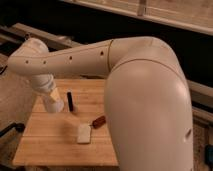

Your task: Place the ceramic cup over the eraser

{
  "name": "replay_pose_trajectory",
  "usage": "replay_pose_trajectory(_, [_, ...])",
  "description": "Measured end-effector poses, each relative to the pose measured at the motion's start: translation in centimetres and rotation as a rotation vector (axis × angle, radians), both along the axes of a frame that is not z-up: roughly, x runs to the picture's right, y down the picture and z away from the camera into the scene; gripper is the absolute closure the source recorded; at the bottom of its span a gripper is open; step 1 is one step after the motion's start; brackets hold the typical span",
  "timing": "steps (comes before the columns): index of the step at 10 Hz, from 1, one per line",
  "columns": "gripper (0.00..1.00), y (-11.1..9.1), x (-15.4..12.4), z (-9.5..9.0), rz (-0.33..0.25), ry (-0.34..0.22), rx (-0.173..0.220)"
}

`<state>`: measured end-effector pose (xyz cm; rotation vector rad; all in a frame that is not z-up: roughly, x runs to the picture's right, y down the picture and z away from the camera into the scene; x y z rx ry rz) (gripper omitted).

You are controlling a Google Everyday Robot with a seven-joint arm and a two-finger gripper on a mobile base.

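Note:
The ceramic cup [53, 104] is a small white tapered cup, tilted and held well above the left part of the wooden table [50, 142]. My gripper [49, 96] comes down from the wrist at the upper left and is shut on the cup. The eraser [70, 100], a narrow black bar, stands on the table just right of the cup, apart from it. The cup's shadow falls on the wood in front of the eraser.
A flat pale grey block [84, 133] lies near the table's middle. A reddish-brown oval thing [98, 121] lies just right of it, partly behind my big white arm [145, 100], which hides the table's right side. Dark rails run behind the table.

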<state>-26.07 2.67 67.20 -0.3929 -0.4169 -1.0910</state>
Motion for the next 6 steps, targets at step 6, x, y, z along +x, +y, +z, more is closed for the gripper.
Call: replay_pose_trajectory(6, [1.0, -6.1, 1.4, 1.3, 0.057, 0.072, 0.069])
